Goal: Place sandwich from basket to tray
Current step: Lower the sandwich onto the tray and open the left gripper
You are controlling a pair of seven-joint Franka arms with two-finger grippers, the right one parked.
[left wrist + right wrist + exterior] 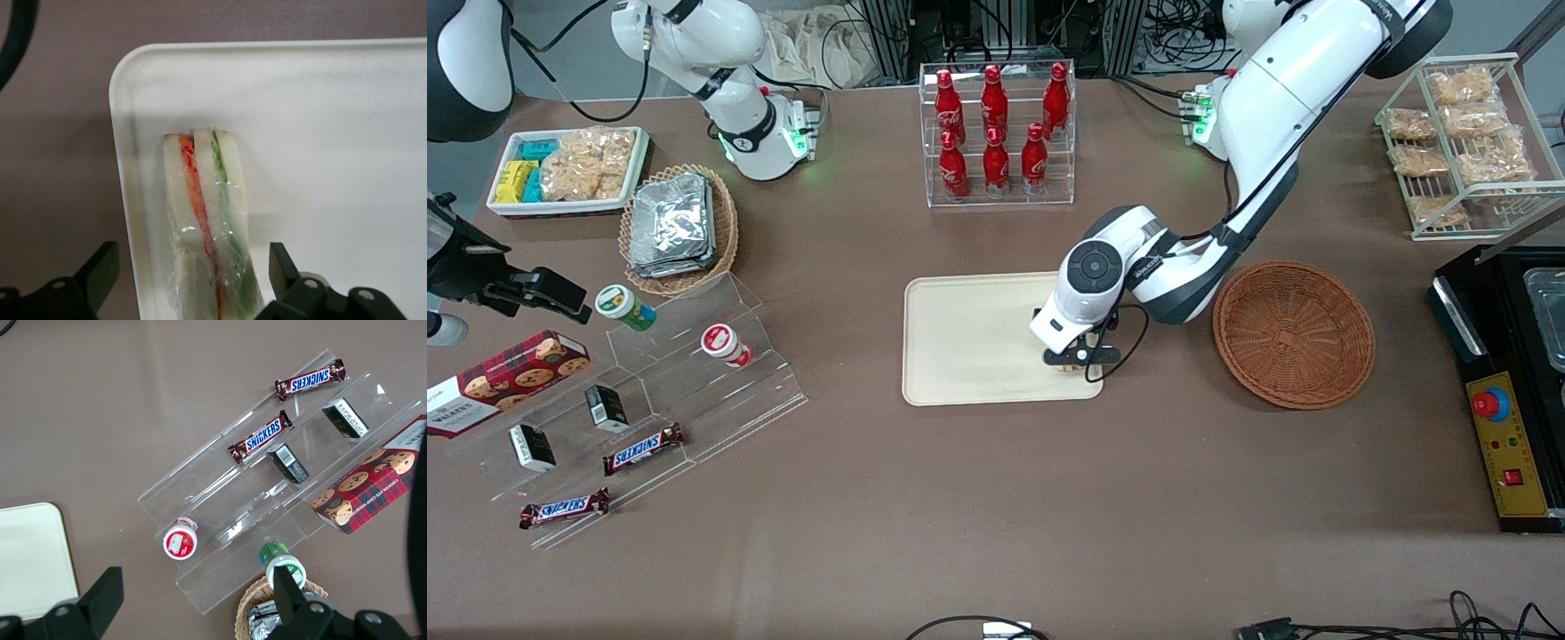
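The sandwich (210,223) lies on the tray (333,120), the end effector (193,277) spread open around it.

A brown table (978,498) fills the scene under even light, matte and plain (barely a shadow on it). Along its edge farthest from the front camera, dark cables (1183,27) tangle among metal frames (889,31). More cables (1405,627) trail at the nearest edge.
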